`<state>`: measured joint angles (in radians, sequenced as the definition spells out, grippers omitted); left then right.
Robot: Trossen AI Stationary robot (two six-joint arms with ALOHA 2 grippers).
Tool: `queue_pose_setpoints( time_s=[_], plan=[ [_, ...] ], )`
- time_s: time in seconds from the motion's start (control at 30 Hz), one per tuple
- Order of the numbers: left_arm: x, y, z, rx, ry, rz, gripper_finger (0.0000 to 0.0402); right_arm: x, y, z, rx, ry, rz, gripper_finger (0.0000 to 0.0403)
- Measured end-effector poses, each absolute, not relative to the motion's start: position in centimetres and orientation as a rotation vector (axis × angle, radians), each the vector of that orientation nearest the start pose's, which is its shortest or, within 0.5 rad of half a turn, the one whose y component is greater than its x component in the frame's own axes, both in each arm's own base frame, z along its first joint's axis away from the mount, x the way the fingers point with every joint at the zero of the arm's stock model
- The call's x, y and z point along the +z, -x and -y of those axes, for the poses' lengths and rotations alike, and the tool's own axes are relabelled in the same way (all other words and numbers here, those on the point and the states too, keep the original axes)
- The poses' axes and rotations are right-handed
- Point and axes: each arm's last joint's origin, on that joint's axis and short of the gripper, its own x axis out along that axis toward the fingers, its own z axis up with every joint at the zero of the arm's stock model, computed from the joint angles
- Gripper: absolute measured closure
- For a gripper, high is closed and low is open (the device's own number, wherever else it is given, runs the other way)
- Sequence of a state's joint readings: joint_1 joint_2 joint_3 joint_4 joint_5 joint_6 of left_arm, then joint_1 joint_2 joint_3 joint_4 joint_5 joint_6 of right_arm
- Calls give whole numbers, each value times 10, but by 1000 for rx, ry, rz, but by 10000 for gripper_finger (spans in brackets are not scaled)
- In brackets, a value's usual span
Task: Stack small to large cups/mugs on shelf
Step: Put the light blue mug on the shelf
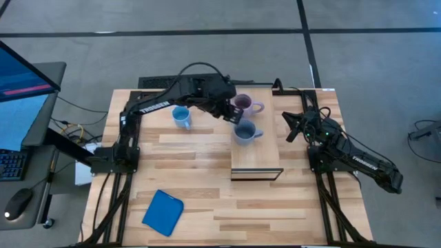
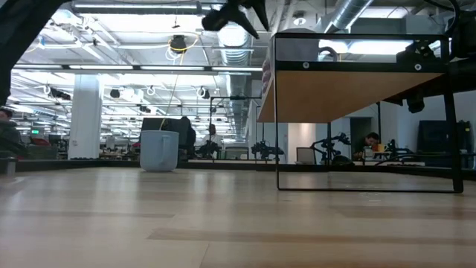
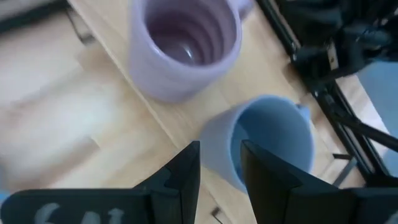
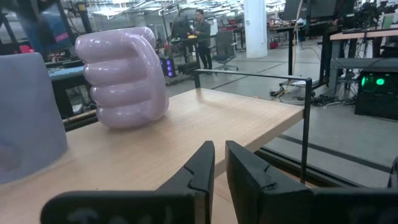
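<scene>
Above the shelf, my left tool hangs, jaws apart, clear of the grey-blue mug; purple mug at eleven o'clock. I'd draw back left, toward the bright blue mug.

We've got the purple mug and grey-blue mug upright on the shelf, bright blue mug on the counter.
</scene>
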<state>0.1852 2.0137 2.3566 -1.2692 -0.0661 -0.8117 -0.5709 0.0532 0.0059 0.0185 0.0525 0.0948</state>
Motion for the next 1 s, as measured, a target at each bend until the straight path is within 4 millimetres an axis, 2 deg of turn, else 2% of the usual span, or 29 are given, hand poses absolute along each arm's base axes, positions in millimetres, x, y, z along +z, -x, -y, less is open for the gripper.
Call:
queue_pose_setpoints(
  time_s=[0.13,0.3,0.47,0.57,0.63,0.77,1.0],
  plan=[
    [426,-376,-71,646,669,-706,297,163,-84,56,-624,-100,1,339],
    [451,-351,-55,697,485,-648,297,163,-84,56,-624,-100,1,339],
    [462,-324,-42,787,358,-690,297,163,-84,56,-624,-100,2,339],
    [462,-307,-41,875,302,-750,297,163,-84,56,-625,-100,2,339],
    [462,-302,-44,903,298,-773,297,163,-84,56,-625,-101,2,339],
    [464,-295,-52,841,246,-820,297,163,-84,56,-625,-101,2,339],
    [467,-276,-84,883,221,-860,297,163,-84,56,-626,-119,8,339]
  ],
)
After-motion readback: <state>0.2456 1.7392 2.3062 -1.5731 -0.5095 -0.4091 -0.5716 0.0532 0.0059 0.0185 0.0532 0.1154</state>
